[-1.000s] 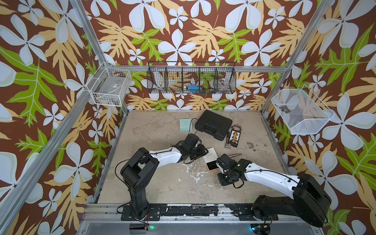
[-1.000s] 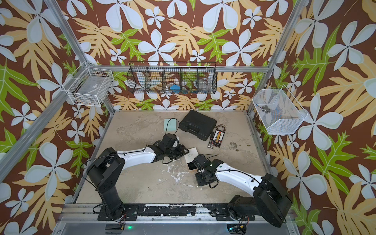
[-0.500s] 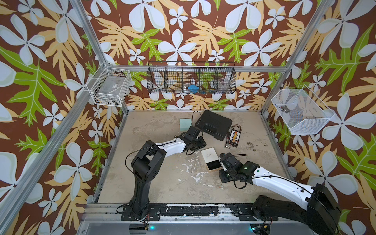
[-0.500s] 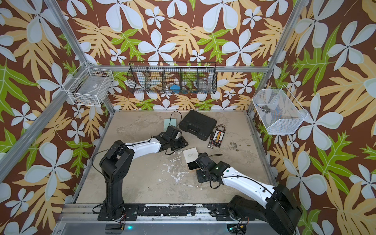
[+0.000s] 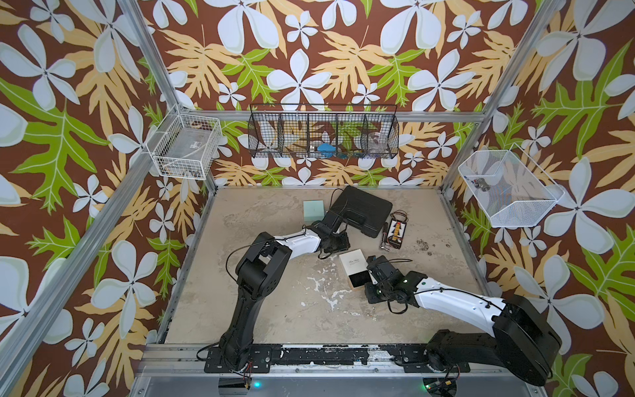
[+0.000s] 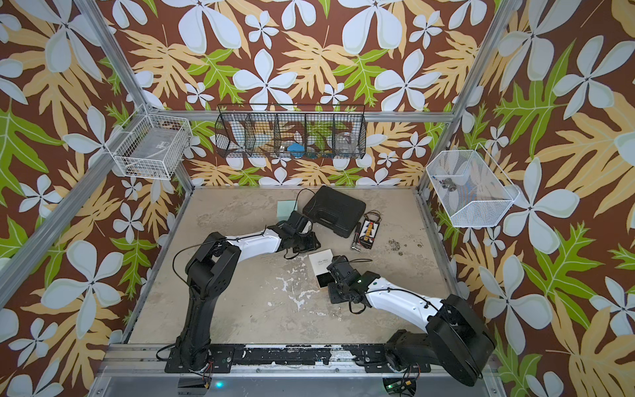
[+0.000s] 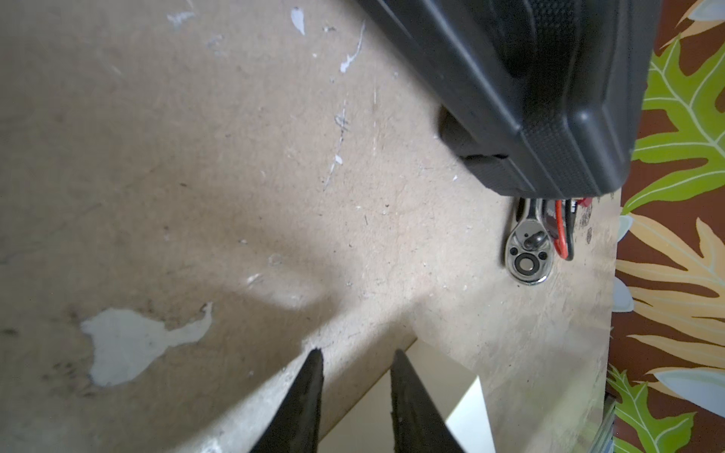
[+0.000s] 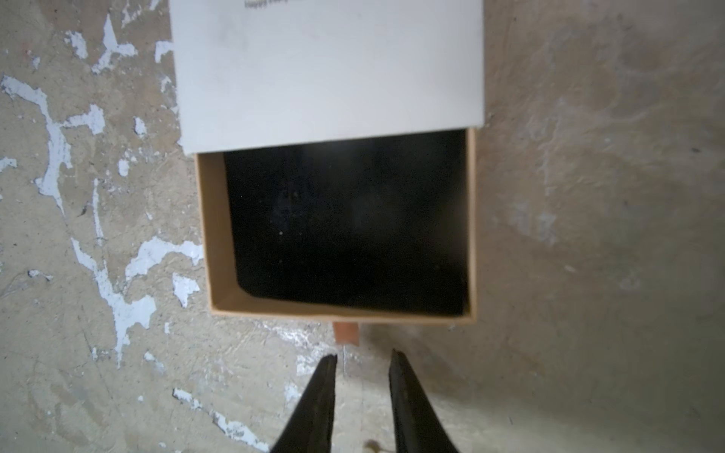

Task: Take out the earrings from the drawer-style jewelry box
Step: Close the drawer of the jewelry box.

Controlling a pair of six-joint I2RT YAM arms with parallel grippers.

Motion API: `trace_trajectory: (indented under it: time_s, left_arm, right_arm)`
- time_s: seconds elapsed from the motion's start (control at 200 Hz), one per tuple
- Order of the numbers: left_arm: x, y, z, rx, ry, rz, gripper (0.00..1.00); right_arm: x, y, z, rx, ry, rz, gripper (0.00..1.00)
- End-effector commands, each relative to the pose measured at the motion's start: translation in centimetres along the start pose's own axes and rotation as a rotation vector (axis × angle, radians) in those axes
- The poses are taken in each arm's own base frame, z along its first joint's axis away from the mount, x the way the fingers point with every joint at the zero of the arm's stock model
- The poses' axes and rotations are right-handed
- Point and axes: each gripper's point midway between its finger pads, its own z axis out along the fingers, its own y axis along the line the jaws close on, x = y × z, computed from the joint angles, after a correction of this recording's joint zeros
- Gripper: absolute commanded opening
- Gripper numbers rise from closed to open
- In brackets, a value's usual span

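Note:
The jewelry box (image 5: 352, 263) lies mid-table in both top views, a white sleeve (image 6: 320, 263) with its brown drawer (image 8: 219, 235) pulled out towards my right arm. The drawer's black lining (image 8: 345, 219) shows only faint dust specks. My right gripper (image 8: 363, 357) hovers just short of the drawer's orange pull tab (image 8: 346, 333), jaws a narrow gap apart with nothing between the tips. One tiny pale-golden earring (image 8: 370, 445) lies blurred on the table under those fingers. My left gripper (image 7: 355, 353) is partly open and empty beside the sleeve's far corner (image 7: 439, 376).
A black case (image 5: 360, 211) and a teal square pad (image 5: 313, 210) lie at the back. A ratchet (image 7: 527, 255) and a wired holder (image 5: 397, 230) sit right of the case. Wire baskets (image 5: 184, 146) (image 5: 323, 137) (image 5: 508, 190) hang on the walls. White paint chips (image 8: 129, 306) mark the table.
My left gripper has come off the box, pulled back towards the black case and partly closed. The right gripper has moved slightly towards the drawer. The box has stayed put.

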Motion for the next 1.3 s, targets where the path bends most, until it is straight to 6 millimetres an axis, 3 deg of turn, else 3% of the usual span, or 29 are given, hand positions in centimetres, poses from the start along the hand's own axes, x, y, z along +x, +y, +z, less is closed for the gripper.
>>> trace_trajectory:
  time_s: [0.0, 0.591, 1.051, 1.161, 1.296]
  left_arm:
    - [0.5, -0.6, 0.0, 0.031, 0.029, 0.034, 0.32]
    - [3.2, -2.7, 0.5, 0.1, 0.076, 0.07, 0.3]
    - [3.9, -3.7, 0.3, 0.142, 0.086, 0.062, 0.3]
    - [3.3, -3.6, -0.2, 0.119, 0.059, 0.055, 0.32]
    - [0.8, -3.3, -2.4, 0.057, -0.026, 0.0, 0.41]
  right_arm:
    - [-1.0, 0.6, 0.2, -0.022, -0.028, -0.013, 0.28]
    - [-3.5, 1.2, 1.4, -0.036, -0.047, -0.006, 0.28]
    - [-4.8, 1.7, 2.2, -0.054, -0.045, 0.012, 0.27]
    - [-4.9, 1.8, 1.7, -0.056, -0.045, 0.016, 0.27]
    - [-5.8, 1.9, -0.4, -0.067, -0.097, 0.021, 0.27]
